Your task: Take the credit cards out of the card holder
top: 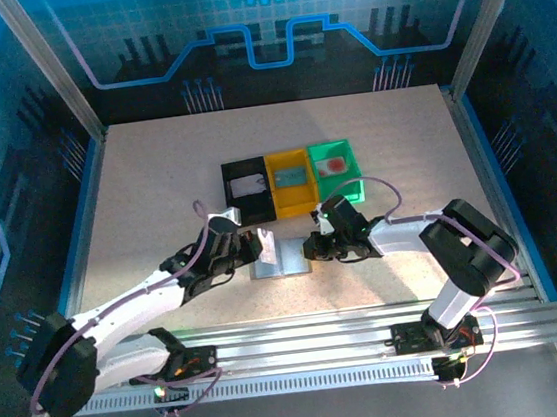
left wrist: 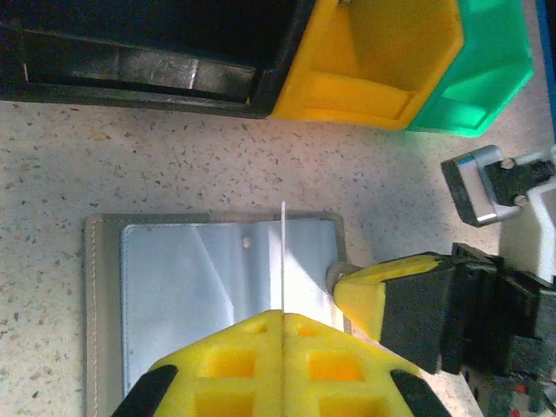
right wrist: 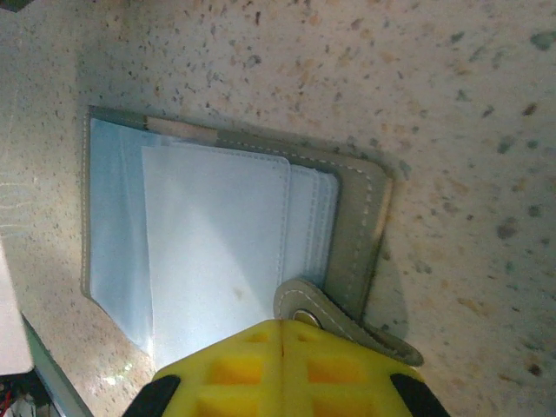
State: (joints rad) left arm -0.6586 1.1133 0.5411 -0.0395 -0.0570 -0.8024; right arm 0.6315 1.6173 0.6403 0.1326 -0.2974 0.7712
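l tool (left wrist: 283, 318) clamped on credit card (left wrist: 283, 261) | r tool (right wrist: 282, 334) together at card holder (right wrist: 354, 217) tab (right wrist: 347, 328) | bins (left wrist: 343, 102) just behind

Card holder (right wrist: 356, 226) grey, white stitching, pale blue pockets. Credit card (top: 265, 240) whitish. Surface (left wrist: 174, 165) beige, speckled. Blk bin (left wrist: 130, 91), yellow bin (left wrist: 347, 95), green bin (left wrist: 486, 87). Left end effector (left wrist: 282, 317) yellow/blk.
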